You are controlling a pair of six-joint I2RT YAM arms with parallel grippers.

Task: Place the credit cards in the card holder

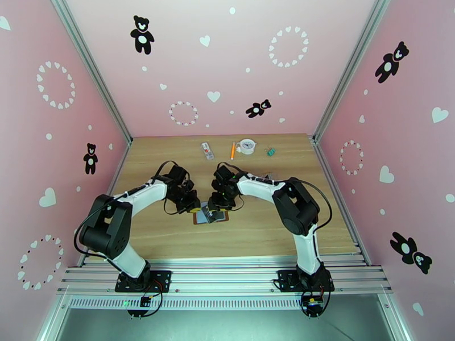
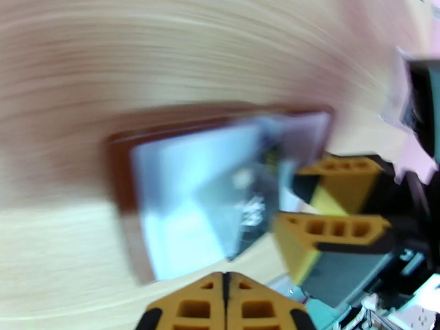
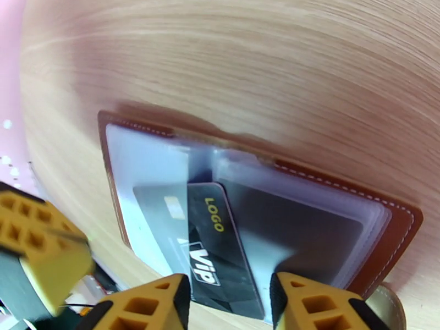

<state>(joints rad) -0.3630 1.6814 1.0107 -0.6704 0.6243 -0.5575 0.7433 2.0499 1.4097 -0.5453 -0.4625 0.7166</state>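
While left end effector (image 2: 225, 290) sits closed, right end effector (image 3: 231, 295) straddles credit card (image 3: 217, 243), jaws parted; likely thin, stiff, slick; take long edges.

A wooden table (image 1: 170, 240) is spread beneath the left gripper (image 1: 195, 209). Beyond it and to both sides, pink walls (image 1: 227, 46) are seen, decorated with black bears (image 1: 142, 34) and white hearts (image 1: 213, 96).

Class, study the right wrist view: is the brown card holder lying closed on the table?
No, the card holder lies open, its pale inner pockets facing up with a black card marked VIP on them.
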